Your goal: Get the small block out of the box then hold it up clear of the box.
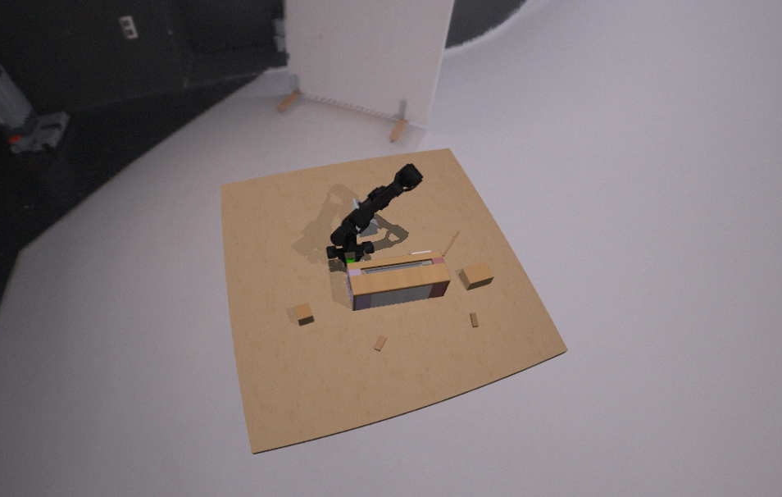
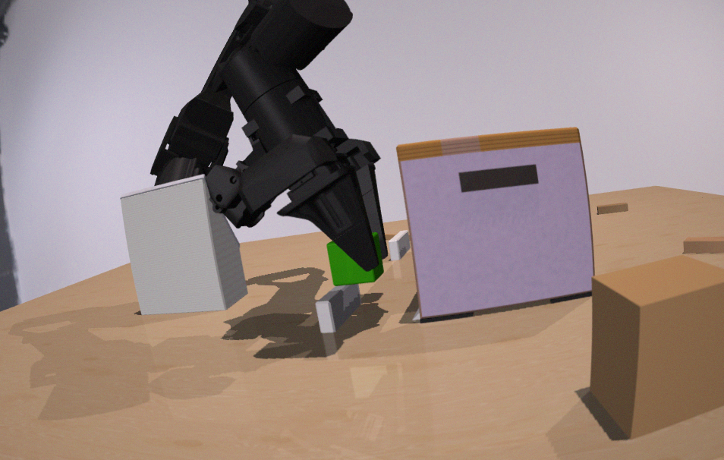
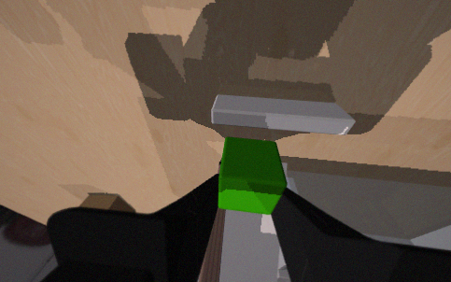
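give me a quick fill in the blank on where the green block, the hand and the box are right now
The hand is shut on the ______ block.
The held block hangs just above a small ______ bar lying on the table.
The box has a ______ end wall with a dark slot, seen in the exterior view.
The block is ______ the box.

Missing words: green; grey; purple; outside

Pale floor [image 1: 659, 184], white panel [image 1: 370, 55] (perhaps propped), dark wall [image 1: 73, 55] behind.

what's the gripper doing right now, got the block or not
Gripper: closed on the green block, which is off the table beside the box.
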{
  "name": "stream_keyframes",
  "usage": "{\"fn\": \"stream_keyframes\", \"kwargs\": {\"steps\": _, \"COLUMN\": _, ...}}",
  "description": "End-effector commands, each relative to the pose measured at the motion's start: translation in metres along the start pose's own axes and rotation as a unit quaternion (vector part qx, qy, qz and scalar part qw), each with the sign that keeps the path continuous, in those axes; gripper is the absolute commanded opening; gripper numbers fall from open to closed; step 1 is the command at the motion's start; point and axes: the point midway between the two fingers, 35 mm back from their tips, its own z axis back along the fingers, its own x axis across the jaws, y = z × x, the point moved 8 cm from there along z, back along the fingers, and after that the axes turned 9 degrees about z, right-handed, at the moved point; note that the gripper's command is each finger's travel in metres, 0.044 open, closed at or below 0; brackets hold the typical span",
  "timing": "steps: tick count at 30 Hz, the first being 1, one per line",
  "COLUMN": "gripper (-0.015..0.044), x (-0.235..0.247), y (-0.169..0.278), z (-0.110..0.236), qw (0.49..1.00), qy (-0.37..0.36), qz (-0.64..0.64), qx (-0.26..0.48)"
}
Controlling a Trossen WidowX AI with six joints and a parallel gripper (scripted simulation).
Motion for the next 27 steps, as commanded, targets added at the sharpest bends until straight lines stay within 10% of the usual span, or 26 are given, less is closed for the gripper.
{"fn": "stream_keyframes", "kwargs": {"steps": 1, "gripper": 0.0, "x": 0.001, "y": 0.01, "z": 0.02, "qw": 1.0, "qy": -0.002, "qz": 0.002, "qx": -0.002}}
{"fn": "stream_keyframes", "kwargs": {"steps": 27, "gripper": 0.0, "x": 0.004, "y": 0.051, "z": 0.114, "qw": 0.974, "qy": -0.103, "qz": -0.199, "qx": 0.022}}
